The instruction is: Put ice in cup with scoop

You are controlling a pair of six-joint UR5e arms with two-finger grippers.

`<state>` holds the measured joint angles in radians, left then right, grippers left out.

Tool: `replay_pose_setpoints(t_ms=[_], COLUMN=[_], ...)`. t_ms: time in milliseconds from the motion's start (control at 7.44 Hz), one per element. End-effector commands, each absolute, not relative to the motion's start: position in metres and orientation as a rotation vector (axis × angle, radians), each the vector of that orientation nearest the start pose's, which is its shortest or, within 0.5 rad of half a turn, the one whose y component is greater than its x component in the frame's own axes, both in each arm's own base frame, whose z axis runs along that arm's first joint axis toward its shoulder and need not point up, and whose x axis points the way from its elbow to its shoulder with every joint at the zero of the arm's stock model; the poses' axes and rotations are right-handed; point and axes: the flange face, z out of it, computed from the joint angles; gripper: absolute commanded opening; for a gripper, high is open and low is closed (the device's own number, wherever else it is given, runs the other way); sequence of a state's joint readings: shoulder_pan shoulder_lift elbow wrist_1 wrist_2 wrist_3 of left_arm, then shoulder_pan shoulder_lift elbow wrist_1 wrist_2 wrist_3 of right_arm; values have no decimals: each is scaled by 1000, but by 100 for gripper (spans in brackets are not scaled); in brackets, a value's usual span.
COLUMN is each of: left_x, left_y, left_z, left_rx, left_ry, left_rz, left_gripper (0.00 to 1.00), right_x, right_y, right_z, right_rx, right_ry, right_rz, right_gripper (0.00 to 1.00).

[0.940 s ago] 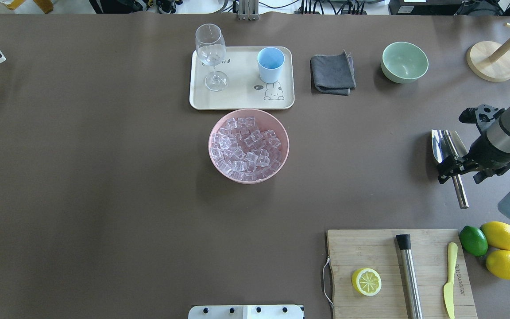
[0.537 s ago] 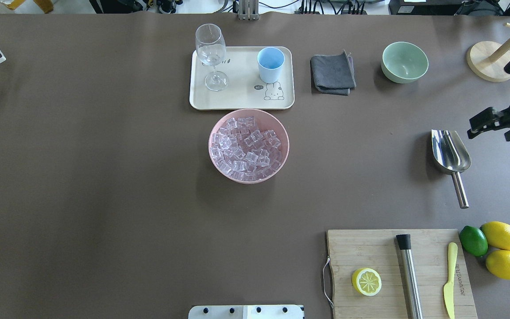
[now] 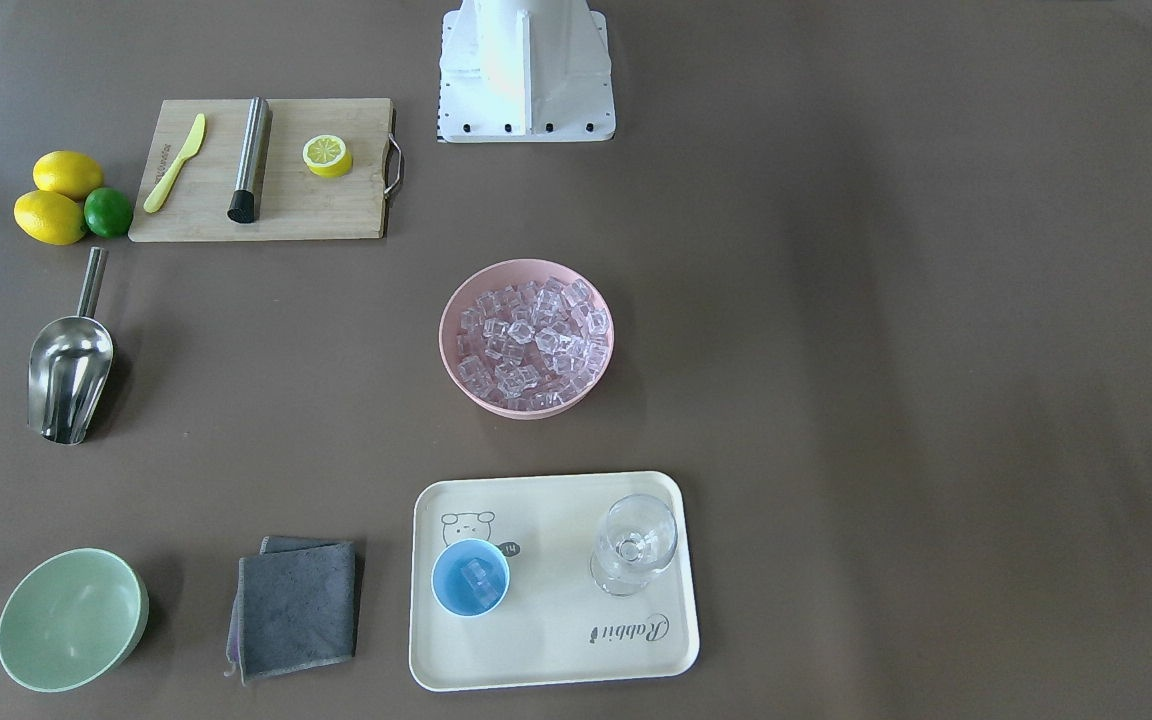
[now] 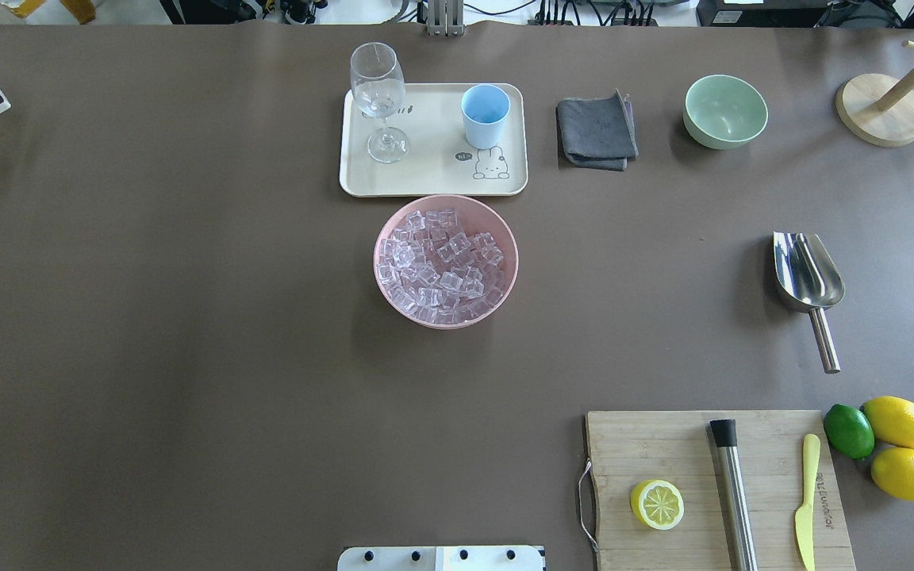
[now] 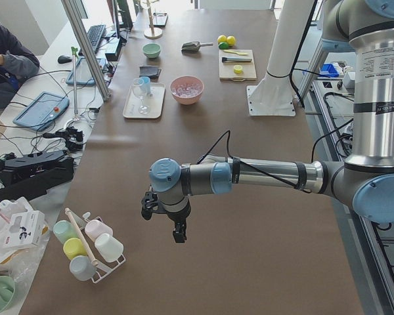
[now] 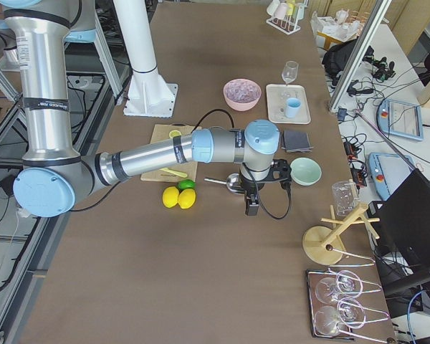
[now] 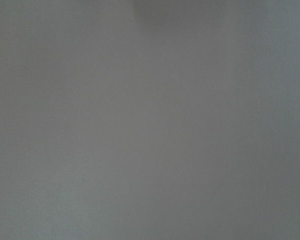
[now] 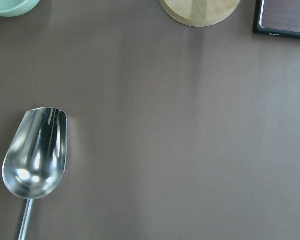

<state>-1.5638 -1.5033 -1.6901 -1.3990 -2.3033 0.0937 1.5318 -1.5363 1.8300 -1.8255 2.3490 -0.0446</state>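
Steel scoop, handle cut off; perhaps one ice cube inside cup

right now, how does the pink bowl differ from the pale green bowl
The round pink bowl holds a pile of small clear ice cubes; the round pale green bowl is empty. The pink bowl is wider than the green bowl. The pink bowl sits mid-table right next to the cream rectangular tray; the green bowl stands further to the robot's right, beside the folded grey cloth. Both are plain, round and upright on the brown table.
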Motion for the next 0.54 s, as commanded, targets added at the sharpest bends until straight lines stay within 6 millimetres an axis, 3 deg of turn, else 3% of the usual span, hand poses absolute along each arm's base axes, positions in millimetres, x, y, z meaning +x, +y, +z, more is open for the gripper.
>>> replay_pose_setpoints(t_ms=[0, 134, 403], left_x=[-63, -63, -63], left_y=[-454, -454, -454], left_z=[652, 652, 654], left_rx=[-83, -83, -86], left_ry=[735, 735, 732], left_rz=[53, 53, 56], left_gripper=[98, 98, 98], right_x=[86, 85, 86], right_y=[-457, -446, -445], right_z=[596, 625, 645], right_rx=[-34, -90, -60], right_ry=[-778, -792, -790], right_rz=[-92, -68, -76], right_gripper=[100, 100, 100])
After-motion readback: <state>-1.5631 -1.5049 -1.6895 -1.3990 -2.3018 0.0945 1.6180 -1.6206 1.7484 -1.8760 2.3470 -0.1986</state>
